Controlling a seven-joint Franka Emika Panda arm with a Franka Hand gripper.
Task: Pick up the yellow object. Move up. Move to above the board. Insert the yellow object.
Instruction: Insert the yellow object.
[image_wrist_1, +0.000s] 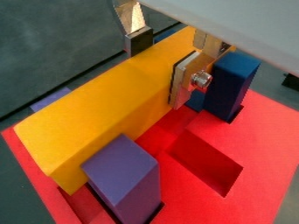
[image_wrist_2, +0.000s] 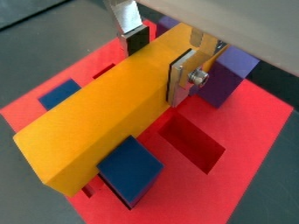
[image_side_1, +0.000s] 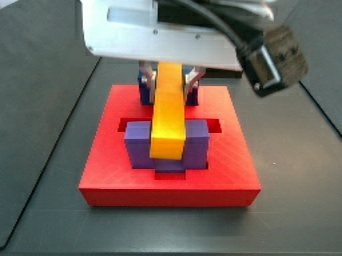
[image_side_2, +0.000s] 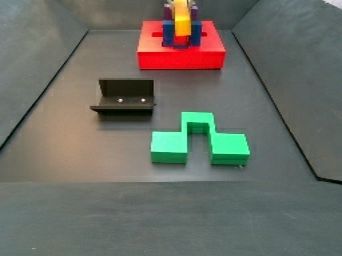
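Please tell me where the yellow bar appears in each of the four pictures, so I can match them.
Wrist view: yellow bar runs across the middle, clamped in the hand.
Wrist view: bar again runs across the middle, in the hand.
Side view: bar stands centre, between purple blocks.
Side view: bar is small, top centre.
Shared landmark: red board under the bar.

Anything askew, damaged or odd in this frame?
Nothing stands out. The pincer holds the yellow object level over the board, lined up between the purple blocks. The green block and fixture sit undisturbed on the floor.
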